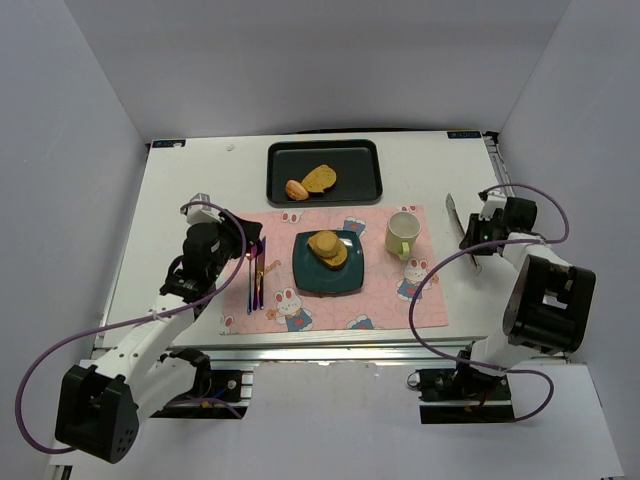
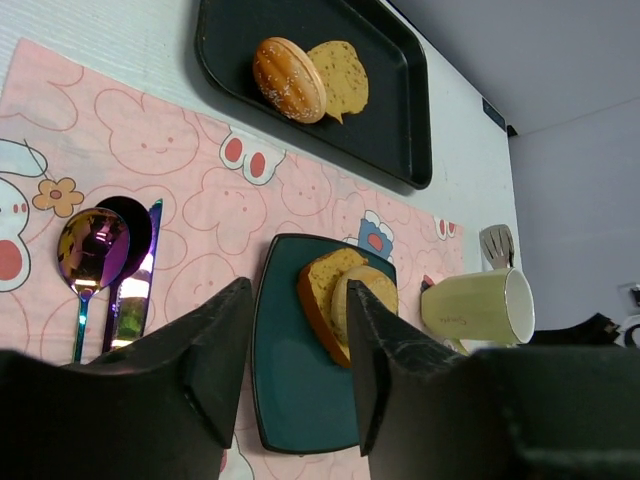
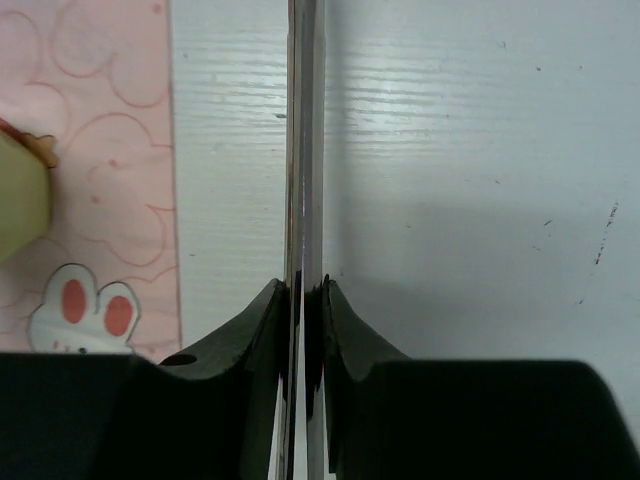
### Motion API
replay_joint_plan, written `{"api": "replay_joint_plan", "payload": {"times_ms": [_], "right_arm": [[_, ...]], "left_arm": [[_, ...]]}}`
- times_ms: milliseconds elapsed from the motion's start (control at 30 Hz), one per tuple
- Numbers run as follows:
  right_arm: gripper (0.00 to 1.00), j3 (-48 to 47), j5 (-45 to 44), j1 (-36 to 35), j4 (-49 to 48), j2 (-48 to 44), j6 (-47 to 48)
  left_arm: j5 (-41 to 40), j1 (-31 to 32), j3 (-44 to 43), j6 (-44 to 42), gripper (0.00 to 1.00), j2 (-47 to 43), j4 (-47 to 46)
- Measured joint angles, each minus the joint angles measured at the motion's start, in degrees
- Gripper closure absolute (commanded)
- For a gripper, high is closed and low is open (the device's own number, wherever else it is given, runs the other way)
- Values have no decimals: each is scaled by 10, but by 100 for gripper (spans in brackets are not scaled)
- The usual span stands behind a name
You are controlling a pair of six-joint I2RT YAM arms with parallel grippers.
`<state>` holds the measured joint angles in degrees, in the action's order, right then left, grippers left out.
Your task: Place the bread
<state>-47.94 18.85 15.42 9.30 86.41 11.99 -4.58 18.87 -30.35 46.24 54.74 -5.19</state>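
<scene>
1. One white table [image 1: 180, 200]. We judge the bread-placing about half done here, and the next move calls for the free arm to reach toward 12 o'clock, settle over a piece and close gently.
2. One pink rabbit-print placemat [image 1: 380, 300] across the table's middle.
3. One black tray [image 1: 355, 175] at 12 o'clock from the mat.
4. One teal plate [image 1: 310, 282] at the mat's centre.
5. Two grippers. The left gripper [image 2: 298, 300] hovers at the plate's 9 o'clock, jaws wide apart and holding nothing. The right gripper [image 3: 305, 292], at 3 o'clock off the mat, is closed on a pair of metal tongs [image 3: 303, 150].
6. One pale mug [image 1: 402, 235] at the plate's 3 o'clock.
7. Four bread pieces: a bun [image 1: 297, 189] and a slice [image 1: 322, 178] on the tray, and two as stacked bread [image 1: 327, 248] on the plate.
8. Cutlery [image 2: 90, 245] at the plate's 9 o'clock, seemingly three pieces.
</scene>
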Motion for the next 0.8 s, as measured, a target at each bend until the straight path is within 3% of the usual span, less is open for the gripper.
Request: {"api": "replay_joint_plan", "payload": {"times_ms": [67, 100, 467, 500, 567, 633, 700, 733, 800], "right_arm": [[67, 9, -12, 3, -16, 21, 3], [57, 9, -16, 3, -20, 29, 5], [32, 0, -42, 8, 3, 60, 74], [11, -2, -41, 8, 17, 51, 81], [10, -19, -38, 9, 54, 28, 96], [11, -62, -22, 9, 99, 0, 117], [11, -112, -5, 4, 116, -27, 126], [11, -139, 5, 1, 120, -43, 126], [11, -177, 27, -11, 111, -79, 123]], "left_arm": [[3, 0, 0, -1, 45, 0, 0], [5, 0, 1, -1, 44, -1, 0], [12, 0, 16, -5, 42, -5, 1], [12, 0, 16, -6, 43, -5, 2], [14, 0, 15, -10, 50, -5, 3], [20, 0, 15, -10, 74, -5, 2], [25, 0, 15, -12, 89, -5, 1], [27, 0, 15, -14, 95, -5, 0], [38, 0, 15, -15, 95, -5, -3]]}}
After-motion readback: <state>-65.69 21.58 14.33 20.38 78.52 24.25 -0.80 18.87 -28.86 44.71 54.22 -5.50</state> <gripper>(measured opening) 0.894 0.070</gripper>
